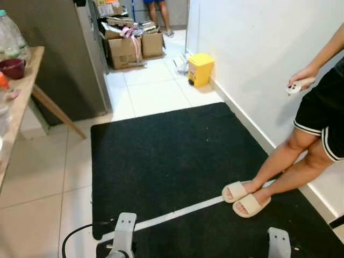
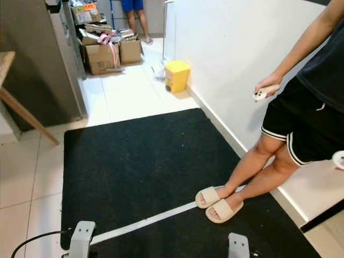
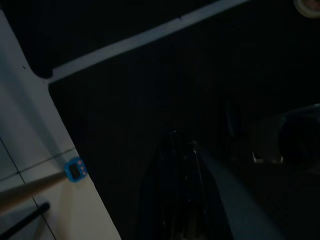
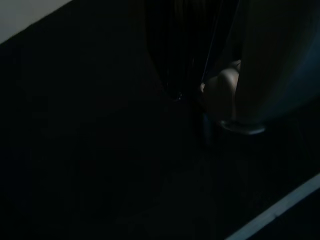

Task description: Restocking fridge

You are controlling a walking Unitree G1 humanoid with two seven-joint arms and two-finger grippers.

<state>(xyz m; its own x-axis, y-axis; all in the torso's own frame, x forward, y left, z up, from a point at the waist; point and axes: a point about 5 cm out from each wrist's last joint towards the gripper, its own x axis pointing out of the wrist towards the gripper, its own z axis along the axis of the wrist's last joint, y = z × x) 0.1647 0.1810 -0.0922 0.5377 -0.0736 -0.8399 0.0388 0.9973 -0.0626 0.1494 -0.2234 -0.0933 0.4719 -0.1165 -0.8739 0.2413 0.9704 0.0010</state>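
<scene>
A tall grey fridge [image 1: 59, 59] stands at the far left, and its side faces me. A wooden table [image 1: 21, 102] runs along the left edge, holding a clear plastic bottle [image 1: 11, 35] and a dark red bowl [image 1: 12, 68]. Both silver arms are moving at the bottom of the head views, the left arm [image 1: 123, 231] and the right arm [image 1: 279, 242], over the black mat. In the dark left wrist view my left gripper [image 3: 180, 150] hangs above the mat. My right gripper [image 4: 185, 90] is a dark shape in the right wrist view.
A person in black shorts and beige slippers [image 1: 244, 199] stands on the mat [image 1: 172, 156] by the white wall, holding a white controller [image 1: 298, 85]. A yellow bin [image 1: 200, 69] and cardboard boxes [image 1: 131, 48] stand farther back. A small blue timer [image 3: 75, 170] lies on the floor.
</scene>
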